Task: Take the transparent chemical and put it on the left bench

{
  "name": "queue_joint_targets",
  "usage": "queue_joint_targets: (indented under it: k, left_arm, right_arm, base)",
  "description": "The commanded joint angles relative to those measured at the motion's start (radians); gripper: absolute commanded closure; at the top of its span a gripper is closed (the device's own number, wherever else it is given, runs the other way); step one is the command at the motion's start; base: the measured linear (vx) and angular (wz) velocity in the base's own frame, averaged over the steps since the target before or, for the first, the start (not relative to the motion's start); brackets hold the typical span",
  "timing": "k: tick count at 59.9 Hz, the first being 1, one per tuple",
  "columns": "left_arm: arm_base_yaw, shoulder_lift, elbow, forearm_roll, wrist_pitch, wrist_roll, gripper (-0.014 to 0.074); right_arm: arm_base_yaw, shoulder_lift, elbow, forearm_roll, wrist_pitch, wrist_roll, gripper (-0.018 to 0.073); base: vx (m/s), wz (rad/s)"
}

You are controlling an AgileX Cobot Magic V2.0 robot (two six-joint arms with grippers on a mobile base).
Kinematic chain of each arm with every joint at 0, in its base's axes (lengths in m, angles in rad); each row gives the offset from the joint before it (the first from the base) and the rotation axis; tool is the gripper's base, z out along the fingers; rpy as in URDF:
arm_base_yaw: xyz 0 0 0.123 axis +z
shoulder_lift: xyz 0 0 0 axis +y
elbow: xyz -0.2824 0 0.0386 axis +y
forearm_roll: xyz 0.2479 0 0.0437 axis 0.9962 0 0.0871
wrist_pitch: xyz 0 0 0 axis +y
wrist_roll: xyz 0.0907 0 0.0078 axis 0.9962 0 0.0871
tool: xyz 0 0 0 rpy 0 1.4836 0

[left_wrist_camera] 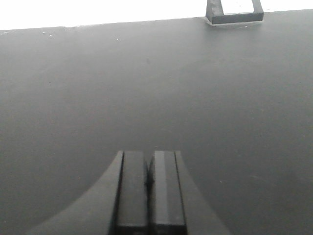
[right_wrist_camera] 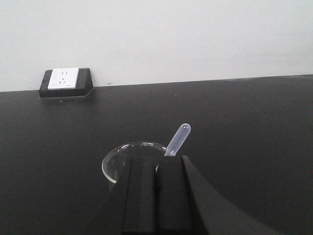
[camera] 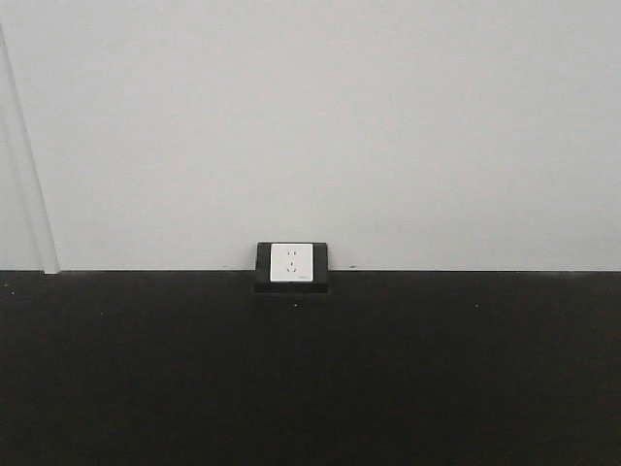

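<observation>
In the right wrist view a transparent glass beaker [right_wrist_camera: 122, 159] with a plastic dropper [right_wrist_camera: 177, 139] leaning in it sits over the black bench [right_wrist_camera: 244, 127]. My right gripper [right_wrist_camera: 156, 164] is shut, its two fingers pinching the beaker's near rim; the lower part of the beaker is hidden behind the fingers. In the left wrist view my left gripper [left_wrist_camera: 149, 159] is shut and empty, low over the bare black bench [left_wrist_camera: 146, 88]. Neither gripper nor the beaker shows in the front view.
A white wall socket in a black housing [camera: 292, 264] stands at the back edge of the bench against the grey wall; it also shows in the right wrist view [right_wrist_camera: 65, 80] and in the left wrist view [left_wrist_camera: 234, 12]. The dark benchtop [camera: 310, 379] spans the whole width.
</observation>
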Motion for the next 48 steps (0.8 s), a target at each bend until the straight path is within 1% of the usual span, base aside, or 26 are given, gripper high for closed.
queue_joint_targets:
  k: [1, 11, 18, 23, 28, 35, 48]
  left_arm:
    - [-0.002, -0.019, 0.016, -0.001, -0.078, -0.008, 0.06]
    - [-0.002, -0.019, 0.016, -0.001, -0.078, -0.008, 0.06]
    - [-0.002, -0.019, 0.016, -0.001, -0.078, -0.008, 0.06]
    - [-0.002, -0.019, 0.016, -0.001, -0.078, -0.008, 0.06]
    - [-0.002, -0.019, 0.016, -0.001, -0.078, -0.008, 0.06]
    - [-0.002, -0.019, 0.016, -0.001, -0.078, -0.008, 0.06]
    - [-0.002, -0.019, 0.016, -0.001, -0.078, -0.008, 0.06]
  right_arm:
    - [-0.005, -0.012, 0.006, -0.003, -0.089, -0.011, 0.0567]
    - [-0.005, -0.012, 0.006, -0.002, -0.103, -0.011, 0.0567]
    - [-0.005, -0.012, -0.01, -0.001, -0.193, -0.009, 0.0567]
    - [-0.005, -0.011, -0.065, 0.018, -0.253, -0.001, 0.0567]
    - [-0.005, 0.01, -0.148, 0.021, -0.255, -0.003, 0.0567]
    - [-0.005, 0.118, -0.273, 0.02, -0.229, -0.004, 0.0567]
    - [-0.005, 0.439, -0.478, 0.016, -0.243, -0.029, 0.0567]
  base:
    - [0.0, 0.0]
    - [0.0, 0.0]
    - [0.0, 0.0]
    - [0.0, 0.0]
    - [0.0, 0.0]
    - [0.0, 0.0]
    - [0.0, 0.0]
